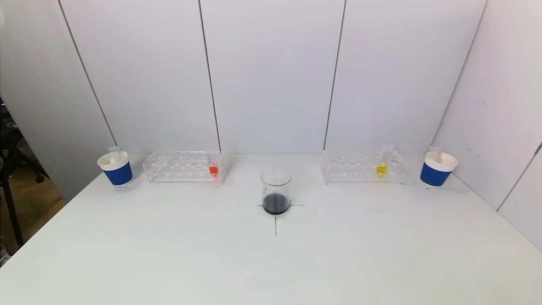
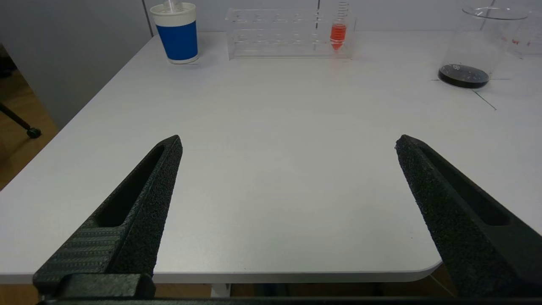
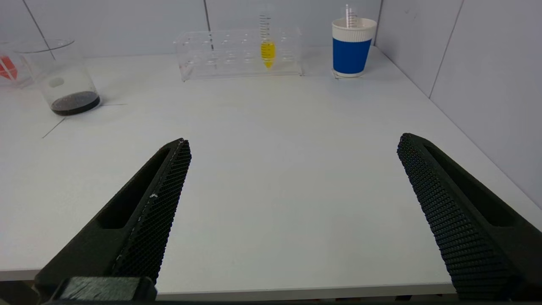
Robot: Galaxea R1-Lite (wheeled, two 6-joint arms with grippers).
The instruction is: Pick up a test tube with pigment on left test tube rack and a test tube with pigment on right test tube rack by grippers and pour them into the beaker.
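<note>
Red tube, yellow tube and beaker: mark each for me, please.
Red tube [image 2: 338, 33], left wrist view, on its orange-red liquid.
Yellow tube [image 3: 267, 50], right wrist view, on its yellow liquid.
Beaker [image 1: 275, 203], head view, on the dark liquid at its bottom.

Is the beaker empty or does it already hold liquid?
Not empty: the beaker holds a shallow dark layer at its bottom, clear glass above.

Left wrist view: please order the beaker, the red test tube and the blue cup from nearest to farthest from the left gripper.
From the open left gripper:
1. Beaker, toward the table's middle.
2. Blue cup, by the table's outer edge.
3. Red test tube, in the rack at the back; close to the cup's rank.
</note>
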